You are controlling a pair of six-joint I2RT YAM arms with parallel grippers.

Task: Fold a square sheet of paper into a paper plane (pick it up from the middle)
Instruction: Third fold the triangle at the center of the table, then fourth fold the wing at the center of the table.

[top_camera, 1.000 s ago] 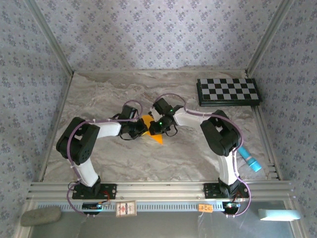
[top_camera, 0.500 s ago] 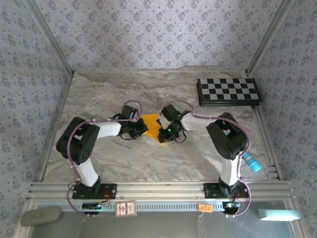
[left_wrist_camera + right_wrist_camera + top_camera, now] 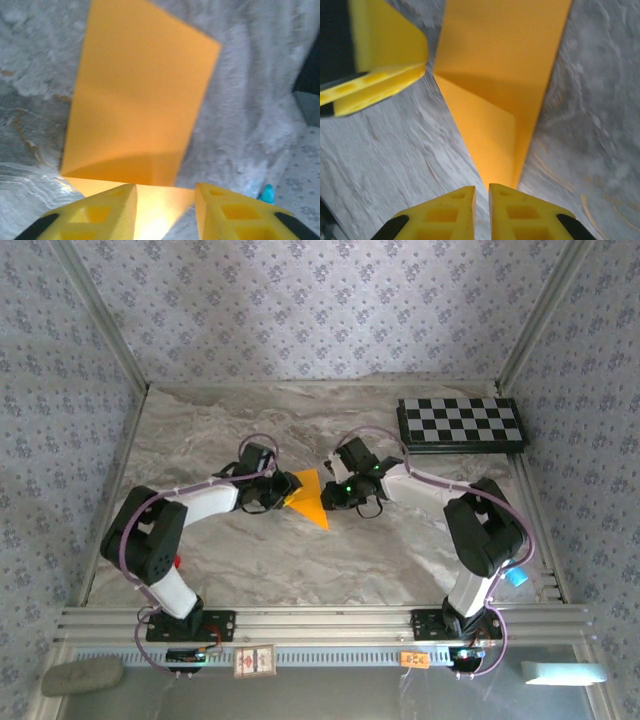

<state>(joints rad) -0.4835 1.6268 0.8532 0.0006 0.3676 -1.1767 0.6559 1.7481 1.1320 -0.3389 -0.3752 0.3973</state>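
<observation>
The partly folded sheet of paper [image 3: 308,500] lies on the marbled table [image 3: 250,560] between the two grippers, with a creased flap showing. The left gripper [image 3: 165,212] stands parted over its near edge, clamping nothing. The right gripper [image 3: 481,197] is almost closed at the narrow corner; whether it pinches paper I cannot tell. The sheet looks light, limp and easily creased, so a hold along a folded, doubled edge seems safest.
</observation>
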